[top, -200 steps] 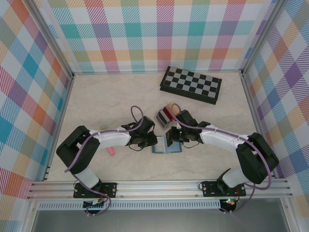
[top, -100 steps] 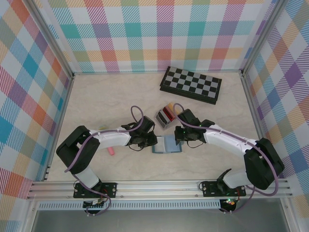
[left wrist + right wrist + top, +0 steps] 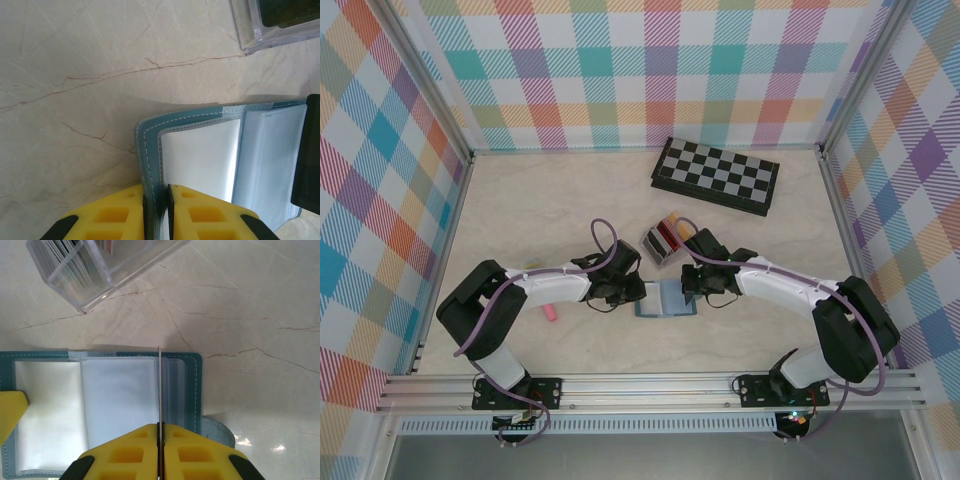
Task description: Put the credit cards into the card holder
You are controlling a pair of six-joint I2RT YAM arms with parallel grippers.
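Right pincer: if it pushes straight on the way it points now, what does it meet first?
Probably the open card holder: the right pincer, shut on a thin card held edge-on, aims at its clear sleeves. Whether the card's edge touches them is unclear.

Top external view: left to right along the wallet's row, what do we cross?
pink stick → left gripper → teal card holder → right gripper, pinching a credit card edge-on. The clear card rack and chessboard lie farther back, overlapping these sideways, so left out.
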